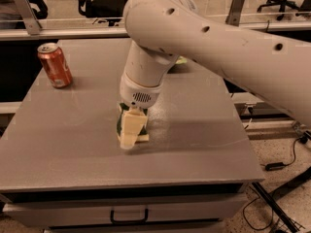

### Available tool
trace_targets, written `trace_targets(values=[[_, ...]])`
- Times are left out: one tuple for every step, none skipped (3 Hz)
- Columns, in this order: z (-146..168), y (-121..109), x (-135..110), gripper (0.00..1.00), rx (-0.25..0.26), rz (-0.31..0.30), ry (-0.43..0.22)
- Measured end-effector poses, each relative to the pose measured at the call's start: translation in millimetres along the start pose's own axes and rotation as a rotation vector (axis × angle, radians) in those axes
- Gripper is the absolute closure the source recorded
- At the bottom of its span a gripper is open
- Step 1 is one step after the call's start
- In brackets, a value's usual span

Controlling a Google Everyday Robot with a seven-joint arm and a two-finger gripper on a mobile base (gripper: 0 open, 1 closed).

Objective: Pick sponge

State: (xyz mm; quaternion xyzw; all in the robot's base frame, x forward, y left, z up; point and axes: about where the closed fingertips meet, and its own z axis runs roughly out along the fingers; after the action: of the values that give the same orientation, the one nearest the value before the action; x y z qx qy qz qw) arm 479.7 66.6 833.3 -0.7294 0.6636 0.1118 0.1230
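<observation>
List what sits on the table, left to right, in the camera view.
Can → sponge, with the claw down over it → green item, mostly hidden behind the arm.

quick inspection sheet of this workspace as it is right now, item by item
surface: grey table, flat, with a drawer under its front edge
job's things: sponge lying near the table's middle, mostly hidden by the gripper; a dark green edge shows
clutter: red soda can upright at the far left; a pale green item peeks out behind the arm, cannot tell what it is
grippers: gripper down at the sponge, pointing at the table
cables: black cables on the floor to the right, off the table
surroundings: office chairs behind the table
</observation>
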Motion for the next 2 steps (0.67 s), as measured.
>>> trace_targets(values=[[-4,-1,-3,0.56,0.000,0.007,-0.008],[-22,-7,-7,0.80,0.009,0.014,-0.018]])
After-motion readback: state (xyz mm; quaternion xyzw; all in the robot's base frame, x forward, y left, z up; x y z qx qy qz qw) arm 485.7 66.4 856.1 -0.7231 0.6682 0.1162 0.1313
